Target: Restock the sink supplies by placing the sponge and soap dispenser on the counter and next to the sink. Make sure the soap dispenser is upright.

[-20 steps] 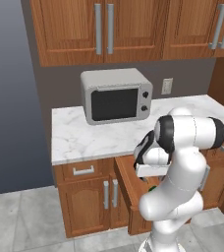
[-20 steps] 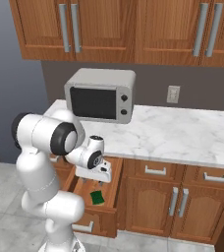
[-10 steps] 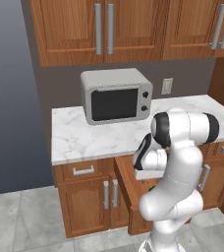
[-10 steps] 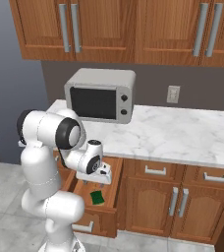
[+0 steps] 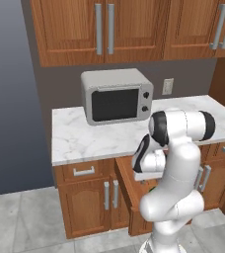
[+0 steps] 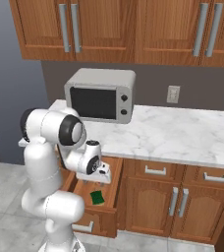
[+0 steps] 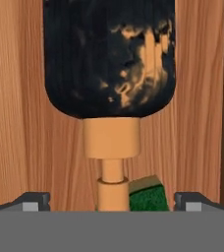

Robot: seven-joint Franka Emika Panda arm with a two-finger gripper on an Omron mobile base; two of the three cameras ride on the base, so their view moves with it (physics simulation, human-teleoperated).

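The jaws [image 7: 112, 201] are seen in the hand view as two small tips at the far left and far right of the lower edge, standing wide apart and clamped on nothing. Between them, though not touched by either tip, lies the soap dispenser [image 7: 110, 56]: its black body is set ahead of the jaws, and its orange-tan neck and pump stem run back toward the camera, roughly midway between the tips. The bottle is lying on its side on the wooden floor of the open drawer [image 7: 15, 123]. Just beside the pump stem, a green corner of the sponge [image 7: 147, 194] is seen, nearer one tip than the other.

In the right base view the jaws [image 6: 103, 171] are pointed down into the same drawer [image 6: 113, 184], pulled out below the tabletop [image 6: 182, 135], and the sponge [image 6: 97, 197] is seen lying flat on the drawer floor. In the left base view the hand [image 5: 145, 160] is held low over the drawer opening. A microwave [image 6: 100, 94] stands on the tabletop against the wall, under wooden wall cabinets [image 6: 133, 29].
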